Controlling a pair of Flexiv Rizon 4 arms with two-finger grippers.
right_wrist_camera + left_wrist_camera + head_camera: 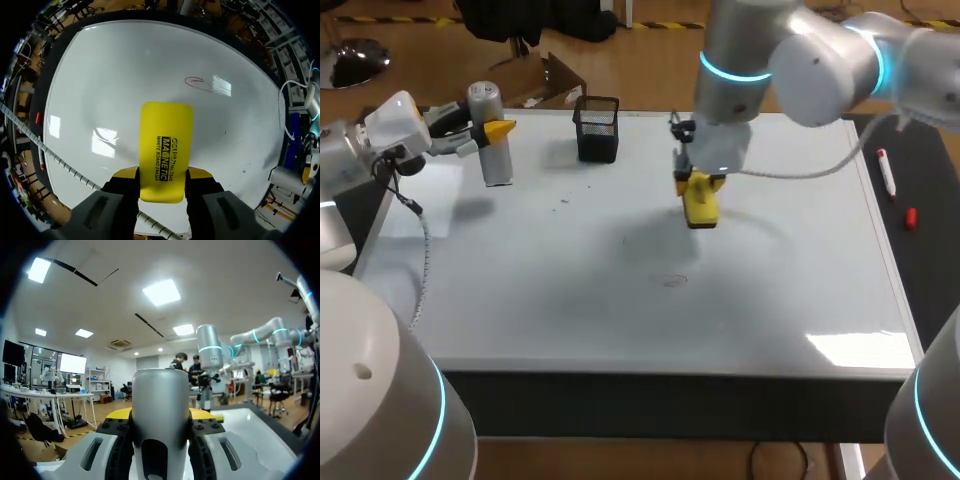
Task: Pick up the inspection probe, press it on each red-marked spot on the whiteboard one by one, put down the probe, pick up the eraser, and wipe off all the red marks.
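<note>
My left gripper (492, 130) is shut on the silver cylindrical probe (494, 140), held upright above the far left of the whiteboard (520, 290). In the left wrist view the probe (160, 405) fills the gap between the yellow-tipped fingers (116, 414). Over the middle of the board, my right gripper (699, 185) is shut on the yellow eraser (702, 207). The eraser (165, 145) hangs above the board. A faint red loop mark (672, 281) lies on the board nearer the front; in the right wrist view this red mark (196, 82) sits ahead of the eraser.
A black mesh pen cup (597, 130) stands at the board's far edge, between the two grippers. A marker with a red tip (886, 170) and a red cap (910, 217) lie on the dark strip to the right of the board.
</note>
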